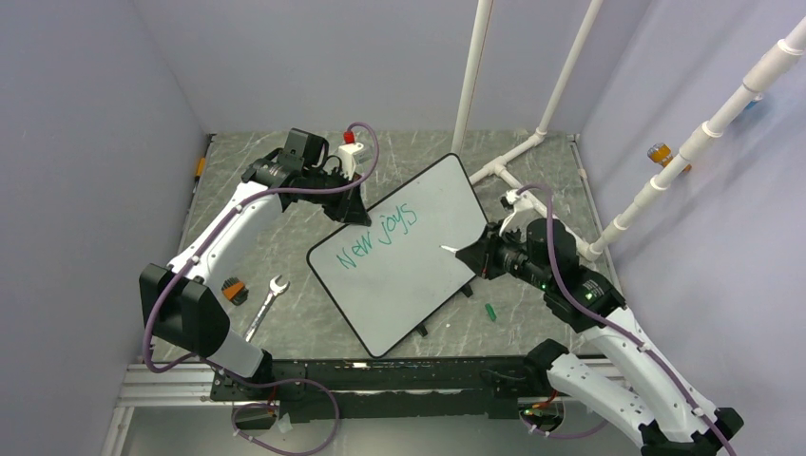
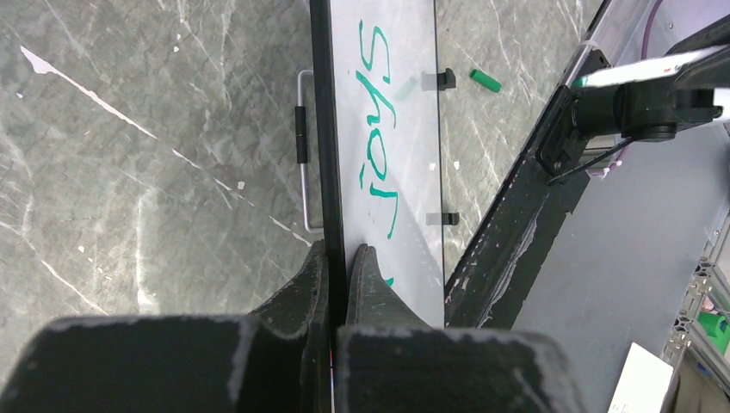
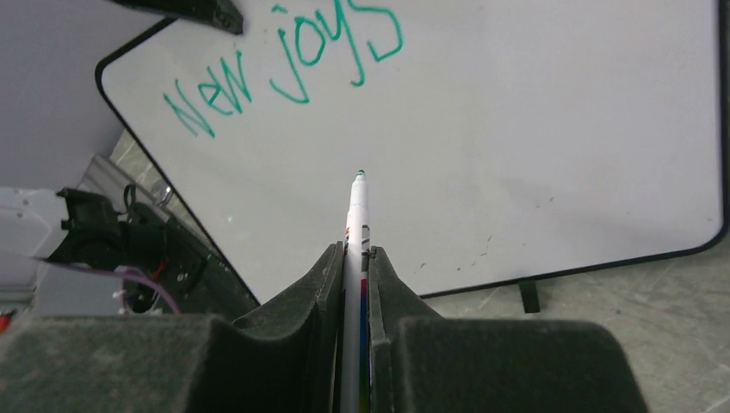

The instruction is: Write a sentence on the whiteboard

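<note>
Black-rimmed whiteboard, green "New joys" lettering; left tool tight on rim, right tool on marker

My top camera sits high behind the rig, looking down over the whole bench. My left wrist view skims close along the whiteboard edge; my right wrist view faces its front, close, past a marker. All three share the green lettering.

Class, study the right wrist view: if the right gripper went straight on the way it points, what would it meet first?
Probably the whiteboard: the right gripper's marker aims at blank surface below the green lettering; depth unclear.
</note>
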`<control>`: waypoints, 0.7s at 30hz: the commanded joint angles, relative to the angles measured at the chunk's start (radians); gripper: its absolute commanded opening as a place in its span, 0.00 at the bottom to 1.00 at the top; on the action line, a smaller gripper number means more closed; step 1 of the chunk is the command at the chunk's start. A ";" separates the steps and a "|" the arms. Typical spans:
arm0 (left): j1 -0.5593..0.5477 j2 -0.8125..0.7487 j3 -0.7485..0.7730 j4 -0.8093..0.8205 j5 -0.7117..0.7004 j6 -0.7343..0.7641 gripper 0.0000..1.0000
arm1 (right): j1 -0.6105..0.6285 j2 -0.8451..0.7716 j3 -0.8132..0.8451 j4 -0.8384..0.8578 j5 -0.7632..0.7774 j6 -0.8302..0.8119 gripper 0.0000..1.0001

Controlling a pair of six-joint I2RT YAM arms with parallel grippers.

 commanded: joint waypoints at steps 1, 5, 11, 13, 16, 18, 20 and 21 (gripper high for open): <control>-0.030 -0.002 -0.011 0.021 -0.107 0.127 0.00 | 0.000 0.005 -0.035 0.006 -0.112 0.023 0.00; -0.030 -0.002 -0.013 0.023 -0.106 0.127 0.00 | 0.022 0.032 -0.051 0.052 -0.179 0.060 0.00; -0.030 -0.006 -0.017 0.035 -0.135 0.117 0.00 | 0.180 0.093 0.001 0.059 -0.043 0.093 0.00; -0.028 -0.013 -0.022 0.045 -0.144 0.112 0.00 | 0.275 0.130 0.033 0.046 0.041 0.093 0.00; -0.028 -0.012 -0.024 0.049 -0.153 0.109 0.00 | 0.392 0.177 0.067 0.046 0.133 0.093 0.00; -0.028 -0.010 -0.025 0.052 -0.154 0.108 0.00 | 0.443 0.196 0.072 0.061 0.182 0.101 0.00; -0.028 -0.011 -0.031 0.060 -0.159 0.107 0.00 | 0.481 0.206 0.060 0.089 0.203 0.107 0.00; -0.028 -0.011 -0.033 0.061 -0.162 0.104 0.00 | 0.499 0.210 0.047 0.111 0.207 0.107 0.00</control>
